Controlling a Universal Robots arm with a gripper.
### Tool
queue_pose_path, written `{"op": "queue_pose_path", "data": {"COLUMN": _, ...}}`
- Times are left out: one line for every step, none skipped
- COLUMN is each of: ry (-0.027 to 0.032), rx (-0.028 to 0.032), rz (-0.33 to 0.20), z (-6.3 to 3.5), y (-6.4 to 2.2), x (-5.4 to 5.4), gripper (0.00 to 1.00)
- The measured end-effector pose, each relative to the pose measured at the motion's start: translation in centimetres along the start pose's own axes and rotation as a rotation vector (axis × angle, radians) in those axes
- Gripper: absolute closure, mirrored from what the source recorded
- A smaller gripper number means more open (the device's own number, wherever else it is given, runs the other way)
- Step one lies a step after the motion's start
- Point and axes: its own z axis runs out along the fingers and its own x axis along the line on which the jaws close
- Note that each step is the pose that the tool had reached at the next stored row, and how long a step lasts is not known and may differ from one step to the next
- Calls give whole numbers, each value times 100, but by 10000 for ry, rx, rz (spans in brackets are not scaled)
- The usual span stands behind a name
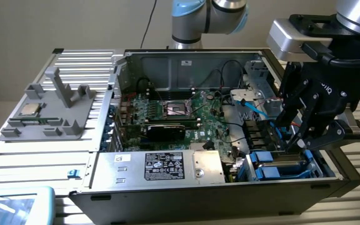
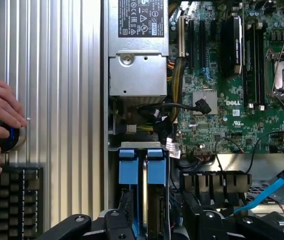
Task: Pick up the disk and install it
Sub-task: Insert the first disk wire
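Disk (image 2: 142, 197), one, edge-up inside case (image 1: 167, 199); two blue tabs (image 2: 127, 172); fingers (image 2: 126, 216) apart, flanking it.

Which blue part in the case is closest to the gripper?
The blue drive carriers in the bay at the exterior view's right; the gripper hangs right above them. The blue cable lies further back.

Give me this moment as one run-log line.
step: install | gripper: low at drive bay, over disk | disk: in bay, blue carrier end showing | case: open
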Motion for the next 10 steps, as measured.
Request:
{"op": "queue_pose_path", "data": {"ry": 0, "rx": 0, "rz": 0, "z": 0, "y": 0, "x": 0, "gripper": 48}}
{"op": "queue_pose_path", "data": {"ry": 0, "rx": 0, "rz": 0, "z": 0, "y": 0, "x": 0, "gripper": 48}}
{"op": "queue_pose_path", "data": {"ry": 0, "rx": 0, "rz": 0, "z": 0, "y": 0, "x": 0, "gripper": 48}}
{"op": "queue_pose_path", "data": {"ry": -1, "rx": 0, "rz": -1, "z": 0, "y": -5, "x": -4, "gripper": 48}}
{"op": "queue_pose_path", "data": {"ry": 0, "rx": 0, "rz": -1, "z": 0, "y": -17, "x": -11, "gripper": 48}}
{"op": "queue_pose_path", "data": {"ry": -2, "rx": 0, "rz": 0, "z": 1, "y": -30, "x": -18, "gripper": 48}}
{"op": "queue_pose_path", "data": {"ry": 0, "rx": 0, "rz": 0, "z": 0, "y": -44, "x": -27, "gripper": 48}}
{"op": "queue_pose_path", "data": {"ry": 1, "rx": 0, "rz": -1, "z": -1, "y": -62, "x": -35, "gripper": 48}}
{"op": "queue_pose_path", "data": {"ry": 0, "rx": 0, "rz": 0, "z": -2, "y": -82, "x": -42, "gripper": 48}}
{"op": "queue_pose_path", "data": {"ry": -1, "rx": 0, "rz": 2, "z": -2, "y": -96, "x": -48, "gripper": 48}}
